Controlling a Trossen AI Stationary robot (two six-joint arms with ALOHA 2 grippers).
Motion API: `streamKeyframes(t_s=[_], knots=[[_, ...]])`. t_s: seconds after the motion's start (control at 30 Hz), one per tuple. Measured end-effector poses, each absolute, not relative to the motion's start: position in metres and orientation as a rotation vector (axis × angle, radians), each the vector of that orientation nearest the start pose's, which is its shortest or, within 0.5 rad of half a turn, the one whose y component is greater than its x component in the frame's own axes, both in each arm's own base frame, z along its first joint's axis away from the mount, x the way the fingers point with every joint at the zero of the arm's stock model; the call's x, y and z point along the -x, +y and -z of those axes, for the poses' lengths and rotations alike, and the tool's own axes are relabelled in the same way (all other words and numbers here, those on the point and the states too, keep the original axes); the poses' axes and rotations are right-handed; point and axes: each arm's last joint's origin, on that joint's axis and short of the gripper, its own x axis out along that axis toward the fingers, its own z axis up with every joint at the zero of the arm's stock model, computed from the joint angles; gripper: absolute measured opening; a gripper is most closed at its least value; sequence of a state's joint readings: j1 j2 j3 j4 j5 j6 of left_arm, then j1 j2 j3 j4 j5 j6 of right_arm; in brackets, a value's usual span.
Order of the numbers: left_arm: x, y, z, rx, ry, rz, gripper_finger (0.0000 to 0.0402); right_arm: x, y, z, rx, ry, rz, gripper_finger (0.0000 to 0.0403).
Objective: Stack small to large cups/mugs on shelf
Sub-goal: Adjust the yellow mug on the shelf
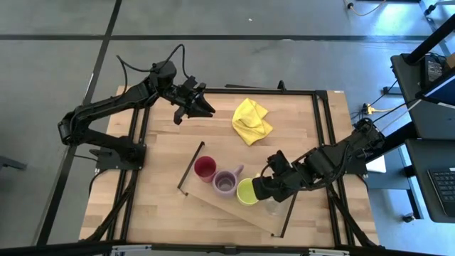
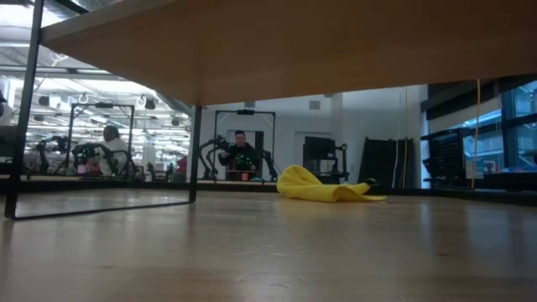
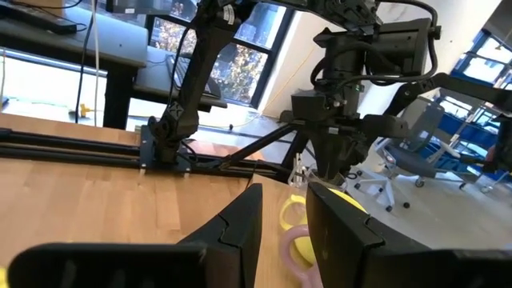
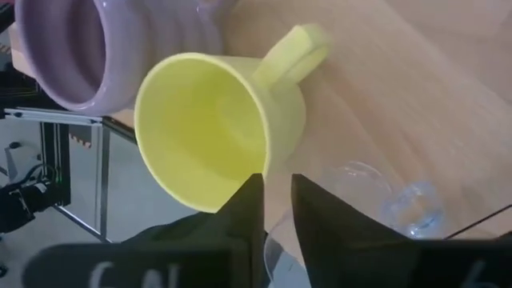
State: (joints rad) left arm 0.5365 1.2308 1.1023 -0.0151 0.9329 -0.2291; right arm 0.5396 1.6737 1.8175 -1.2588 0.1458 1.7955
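Note:
The shelf (image 1: 217, 205) lies slantwise on the table's near half. On it, in a row, are a red cup (image 1: 205, 168), a purple mug (image 1: 226, 182), a yellow-green mug (image 1: 246, 193) and a clear glass tumbler (image 1: 273, 207). My right gripper (image 1: 259, 189) is at the yellow-green mug (image 4: 208, 120), part open and empty by its rim. The purple mug (image 4: 72, 48) is close beside it and the tumbler (image 4: 384, 200) is on the other side. My left gripper (image 1: 205, 108) is open and empty, above the table's far part. My right gripper is near the yellow-green mug's rim (image 4: 267, 164), on the side toward the tumbler, a little way round from the handle (image 4: 294, 50). The mug's wall is not between the fingers. The fingers slant down from the table's right. The mug's base is hidden.
A crumpled yellow cloth (image 1: 252, 119) lies on the table's far right part and also shows in the low view (image 2: 327, 186). The low view looks under the shelf board (image 2: 268, 50), past its black rail (image 2: 25, 109). Black frame rails run along the table's left and right sides.

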Motion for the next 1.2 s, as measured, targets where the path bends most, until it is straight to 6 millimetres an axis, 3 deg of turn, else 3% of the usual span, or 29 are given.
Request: streamKeyframes(t_s=[0.93, 1.2], knots=[[-0.241, 0.116, -0.367, 0.334, 0.168, 0.371, 0.0094, -0.292, 0.171, -0.357, -1.180, 1.041, 0.663, 0.0070], [-0.241, 0.117, -0.366, 0.333, 0.166, 0.347, 0.0094, -0.292, 0.170, -0.357, -1.167, 1.049, 0.665, 0.0023]])
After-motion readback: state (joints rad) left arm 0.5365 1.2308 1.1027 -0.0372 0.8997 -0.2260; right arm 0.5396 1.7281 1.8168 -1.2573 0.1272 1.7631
